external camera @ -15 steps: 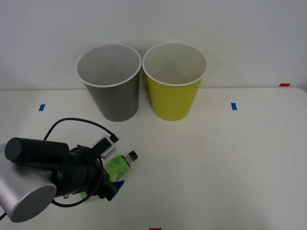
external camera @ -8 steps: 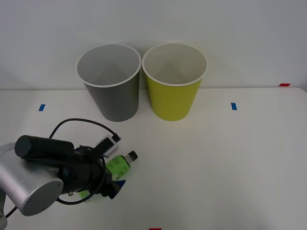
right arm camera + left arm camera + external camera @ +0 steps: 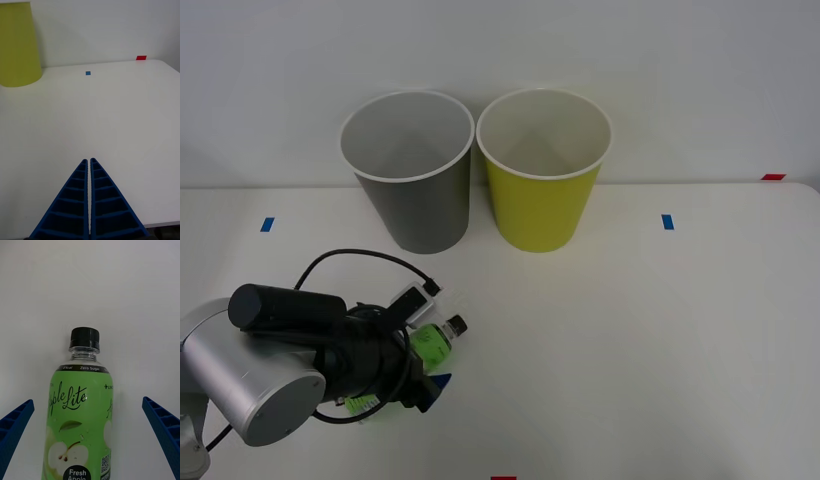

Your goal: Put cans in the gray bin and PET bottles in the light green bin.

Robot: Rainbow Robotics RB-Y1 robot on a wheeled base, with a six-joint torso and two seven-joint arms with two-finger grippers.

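Observation:
A small PET bottle [image 3: 434,339] with a green label and black cap lies on the white table, cap pointing toward the bins. My left gripper [image 3: 423,358] is open over it, and in the left wrist view the bottle [image 3: 78,416] lies between the two blue fingers [image 3: 17,422], apart from both. The gray bin [image 3: 418,205] and the light green bin [image 3: 542,210] stand upright side by side at the back. My right gripper [image 3: 90,160] is shut, high over bare table, with the light green bin [image 3: 17,45] far off.
Blue tape marks [image 3: 267,224] [image 3: 667,221] lie on the table on either side of the bins. A red mark [image 3: 773,176] sits at the far right edge. A white wall stands close behind the bins.
My left arm has shifted a little to the right and forward, closer around the bottle. The bottle and the bins have not moved.

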